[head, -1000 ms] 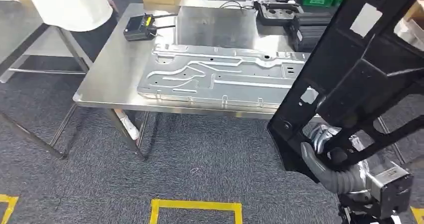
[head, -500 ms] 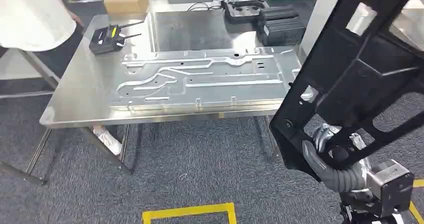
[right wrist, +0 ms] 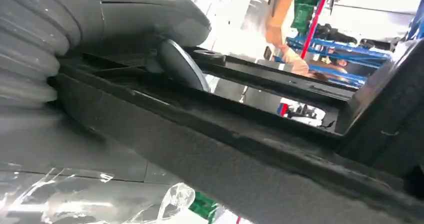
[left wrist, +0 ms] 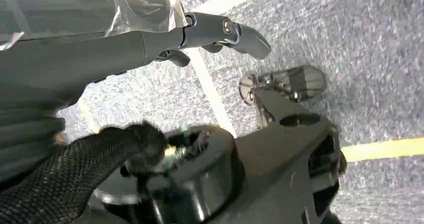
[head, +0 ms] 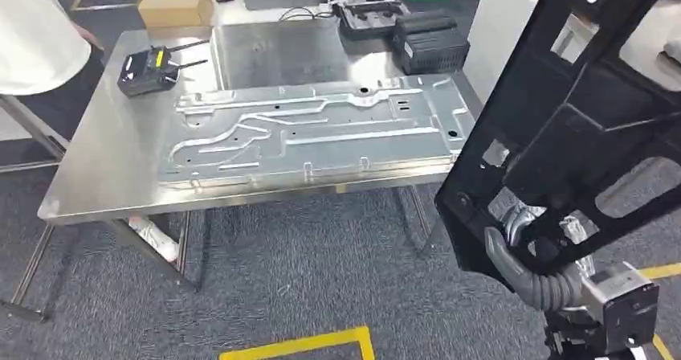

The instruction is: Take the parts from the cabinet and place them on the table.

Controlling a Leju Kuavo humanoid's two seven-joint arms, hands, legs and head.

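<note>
A large black frame part (head: pixel 578 119) stands tilted at the right of the head view, and my right hand (head: pixel 522 247) grips its lower edge. In the right wrist view the grey thumb (right wrist: pixel 150 14) lies over the part's black bar (right wrist: pixel 260 139). The steel table (head: pixel 96 167) lies ahead and to the left, bearing a long silver stamped panel (head: pixel 313 131). My left hand (left wrist: pixel 85 54) hangs over the grey carpet with its dark fingers (left wrist: pixel 240 34) stretched out and nothing in them.
On the table's far side lie a black handset with antennas (head: pixel 148 71), a cardboard box (head: pixel 175 6) and black cases (head: pixel 430 42). A person in white (head: pixel 36 38) stands at the table's left end. Yellow tape (head: pixel 297 345) marks the carpet in front of me.
The whole view has shifted: the table now lies further left and lower in the picture, with more of its right end showing. My right hand keeps its hold on the black part.
</note>
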